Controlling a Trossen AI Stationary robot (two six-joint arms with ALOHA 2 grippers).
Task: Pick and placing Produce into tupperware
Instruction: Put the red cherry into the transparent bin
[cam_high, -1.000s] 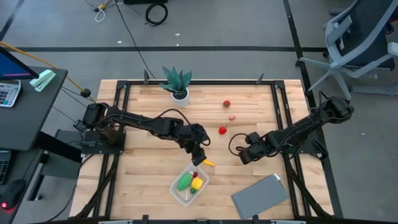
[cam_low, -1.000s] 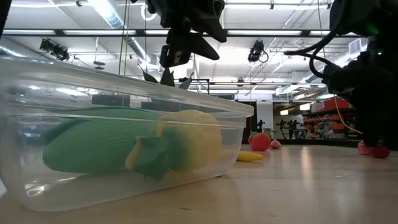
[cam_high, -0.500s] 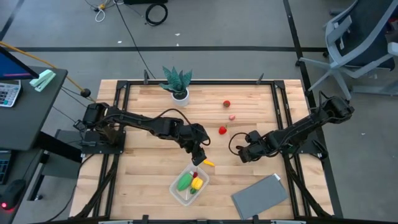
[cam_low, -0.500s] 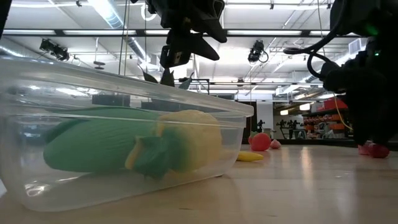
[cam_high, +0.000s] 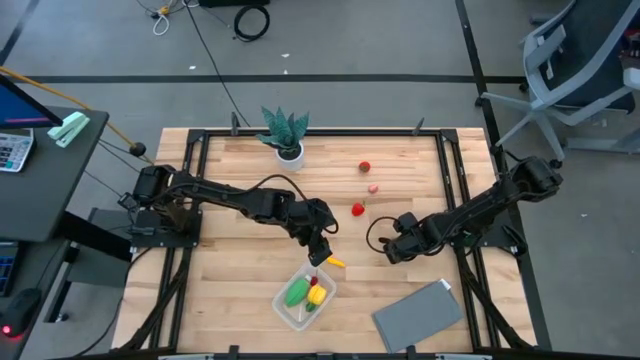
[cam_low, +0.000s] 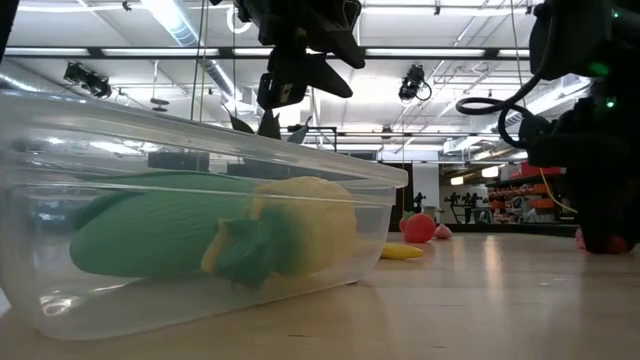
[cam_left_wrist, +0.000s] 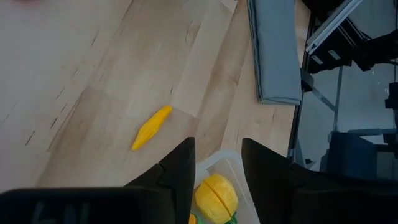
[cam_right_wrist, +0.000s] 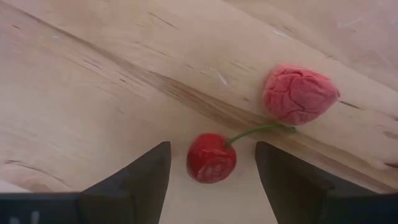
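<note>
Right jaws (cam_right_wrist: 211, 180) spread, now closer to the cherry (cam_right_wrist: 212, 157) on surface, grasp near | left jaws (cam_left_wrist: 217, 168) spread, unmoved above tupperware (cam_high: 304, 295) | corn (cam_low: 215, 240) inside

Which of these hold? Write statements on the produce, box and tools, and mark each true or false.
1. The box holds green and yellow produce. True.
2. The yellow pod lies inside the box. False: it lies on the table just beside the box.
3. The right tool is shut on the cherry. False: it is open, and the cherry lies on the table, seen between its fingers.
4. The left tool is open and empty. True.
5. The grey sheet covers the box. False: it lies apart, near the table's corner.
</note>
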